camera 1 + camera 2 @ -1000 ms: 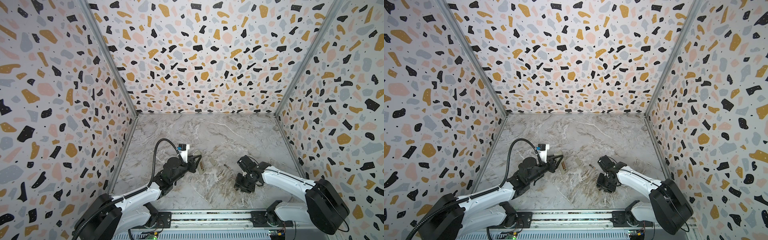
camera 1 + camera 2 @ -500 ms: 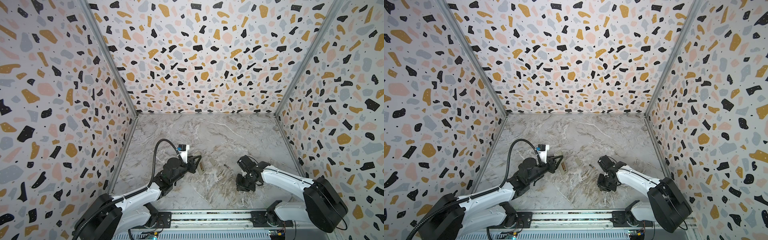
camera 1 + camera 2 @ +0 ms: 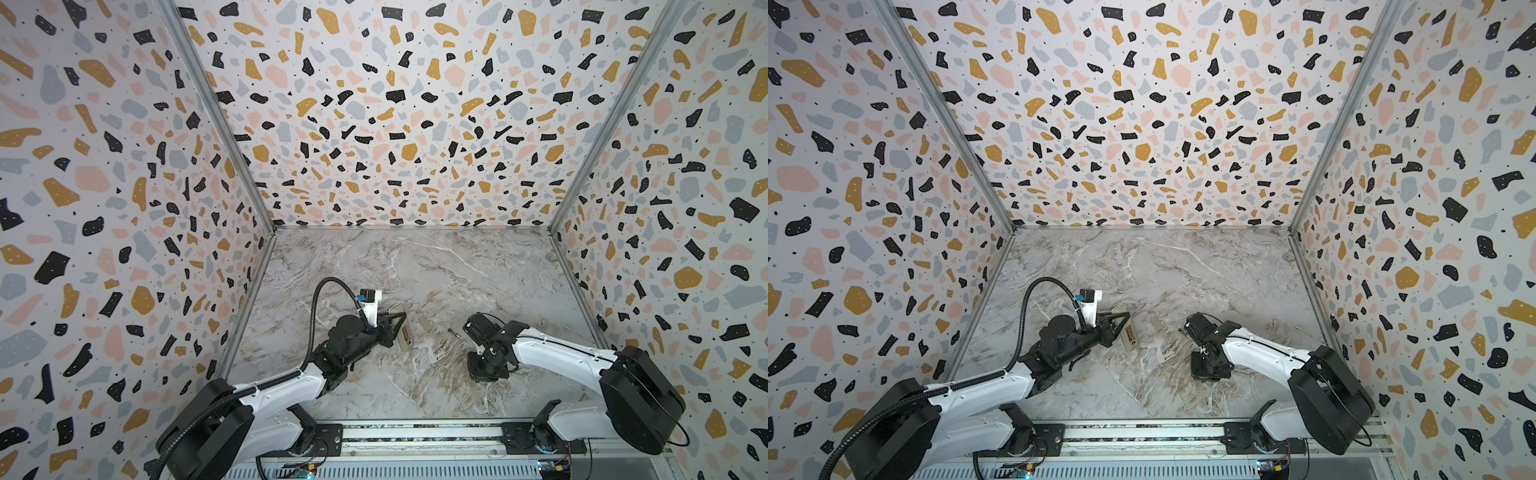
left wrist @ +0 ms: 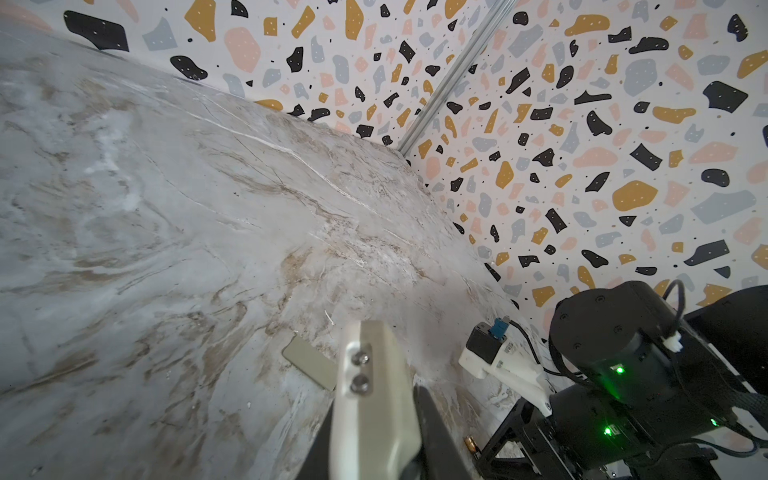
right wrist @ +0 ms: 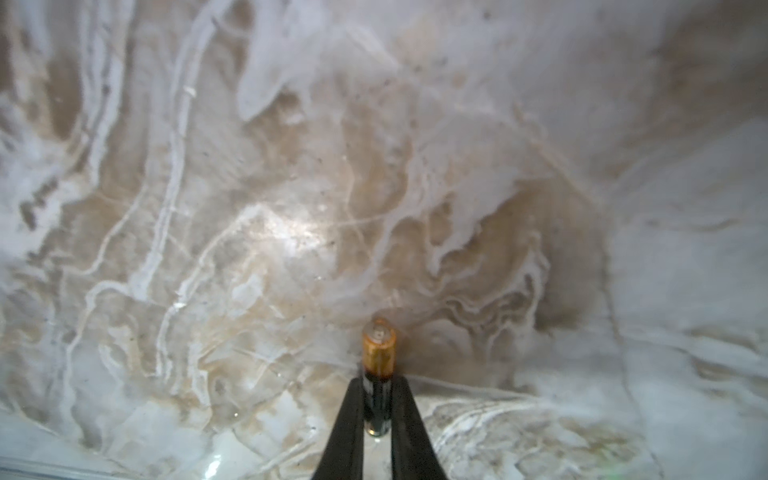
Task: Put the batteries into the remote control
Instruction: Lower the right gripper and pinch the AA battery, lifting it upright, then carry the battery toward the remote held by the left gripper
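Right fingers have now closed around a battery.

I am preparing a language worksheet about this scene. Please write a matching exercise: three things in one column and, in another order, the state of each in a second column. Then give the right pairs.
Things
1. remote control
2. cover plate
3. right gripper

States
a. shut on a battery
b. lies flat on the table, apart from both grippers
c. clamped in the left gripper

Pairs: 1-c; 2-b; 3-a
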